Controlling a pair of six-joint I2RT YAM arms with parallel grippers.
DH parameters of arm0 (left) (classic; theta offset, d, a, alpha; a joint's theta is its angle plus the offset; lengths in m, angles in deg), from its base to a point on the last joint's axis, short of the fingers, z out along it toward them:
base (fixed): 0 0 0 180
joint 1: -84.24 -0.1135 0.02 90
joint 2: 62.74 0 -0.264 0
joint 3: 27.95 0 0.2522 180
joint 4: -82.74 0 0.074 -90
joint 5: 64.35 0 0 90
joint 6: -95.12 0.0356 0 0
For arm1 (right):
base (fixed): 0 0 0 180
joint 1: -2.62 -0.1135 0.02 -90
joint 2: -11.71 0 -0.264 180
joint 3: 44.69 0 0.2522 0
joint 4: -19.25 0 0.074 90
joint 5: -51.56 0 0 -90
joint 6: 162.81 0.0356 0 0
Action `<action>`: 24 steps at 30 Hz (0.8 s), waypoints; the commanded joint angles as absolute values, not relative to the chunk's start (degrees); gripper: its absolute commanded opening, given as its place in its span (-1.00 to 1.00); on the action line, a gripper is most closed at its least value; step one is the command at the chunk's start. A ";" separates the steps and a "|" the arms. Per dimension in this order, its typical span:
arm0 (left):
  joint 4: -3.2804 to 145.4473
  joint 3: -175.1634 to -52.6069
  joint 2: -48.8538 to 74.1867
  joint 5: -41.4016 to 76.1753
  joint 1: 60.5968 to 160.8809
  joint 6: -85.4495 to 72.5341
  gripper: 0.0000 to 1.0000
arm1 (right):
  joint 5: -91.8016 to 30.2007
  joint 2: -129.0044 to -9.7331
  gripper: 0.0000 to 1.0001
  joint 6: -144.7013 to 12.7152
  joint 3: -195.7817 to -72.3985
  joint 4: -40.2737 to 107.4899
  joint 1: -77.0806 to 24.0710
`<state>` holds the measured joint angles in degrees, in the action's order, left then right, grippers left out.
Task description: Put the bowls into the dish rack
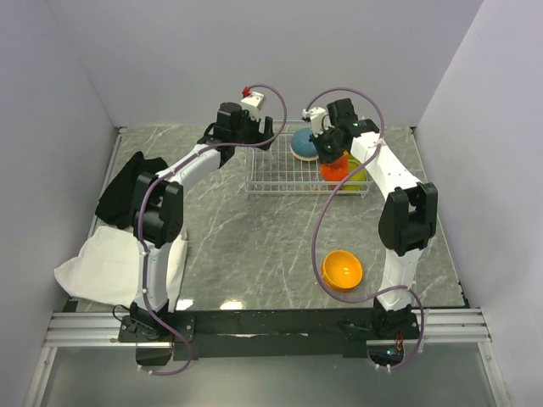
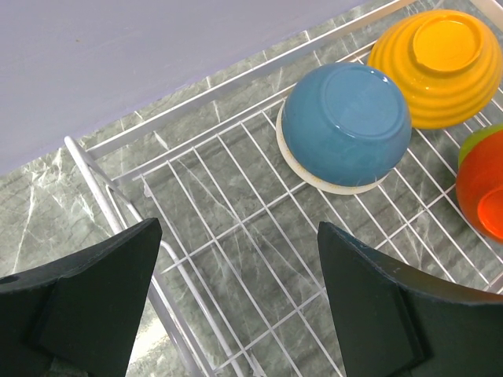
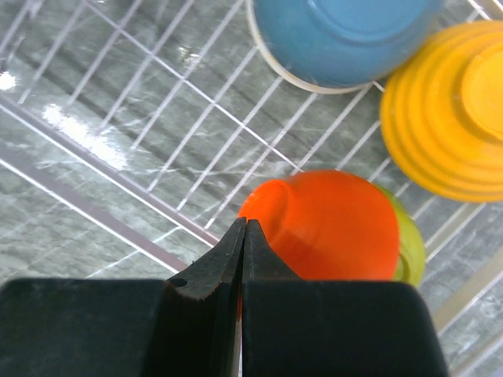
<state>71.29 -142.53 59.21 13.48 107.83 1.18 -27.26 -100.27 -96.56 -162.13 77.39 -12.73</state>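
1 orange bowl [image 1: 342, 270] sat on the worktop [image 1: 254, 246], toward the near edge from the rack [image 1: 271, 172] and closest to the right tool [image 3: 244, 228], which was pinched closed and seemingly empty. The left tool [image 2: 240, 236] gaped wide, empty.

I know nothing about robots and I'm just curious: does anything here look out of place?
One orange bowl sits alone, upright on the table, outside the rack; the other bowls in view lie upside down in it. Nothing looks spilled or broken.

Top overhead; wrist views close, sharing dish rack [image 1: 288, 178].
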 commanded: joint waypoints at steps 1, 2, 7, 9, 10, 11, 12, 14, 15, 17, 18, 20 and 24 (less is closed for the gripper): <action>72.50 -142.44 55.74 12.73 107.97 0.46 0.75 | -27.89 -100.35 -1.00 -97.50 -161.20 77.49 -14.34; 72.50 -142.26 55.48 12.73 107.97 0.46 0.76 | -28.42 -100.44 -1.00 -97.59 -161.11 77.57 -14.43; 72.32 -141.65 54.60 12.90 107.97 0.90 0.75 | -32.98 -102.19 -1.00 -98.82 -162.25 80.27 -14.52; 72.32 -141.56 54.59 12.82 107.97 0.82 0.76 | -33.78 -103.25 -1.00 -99.09 -163.40 81.61 -14.34; 72.32 -141.47 54.51 12.73 107.97 0.73 0.76 | -34.04 -102.90 -1.00 -99.26 -162.79 81.01 -14.17; 72.41 -141.65 54.77 12.64 107.97 0.81 0.76 | -34.13 -102.11 -1.00 -99.70 -162.26 80.65 -14.08; 72.41 -141.65 54.77 12.64 107.97 0.73 0.76 | -34.48 -101.85 -1.00 -99.70 -161.65 80.39 -13.99; 72.49 -141.91 55.12 12.47 107.97 0.55 0.76 | -35.89 -101.58 -1.00 -99.44 -161.64 80.39 -14.08; 72.58 -142.00 55.21 12.38 107.97 0.38 0.76 | -36.76 -101.49 -1.00 -99.26 -161.12 80.21 -13.99; 72.58 -142.17 55.38 12.20 108.06 0.29 0.76 | -38.34 -100.88 -1.00 -99.52 -160.94 79.95 -13.99; 72.67 -142.26 55.39 11.94 108.06 0.20 0.76 | -38.35 -100.53 -1.00 -99.61 -160.50 79.86 -13.90; 72.67 -142.26 55.47 11.85 108.14 -0.06 0.76 | -39.75 -99.21 -1.00 -99.53 -159.54 79.42 -13.11; 72.76 -142.44 55.82 11.32 108.32 -0.59 0.76 | -41.07 -97.63 -1.00 -99.70 -157.07 78.81 -11.97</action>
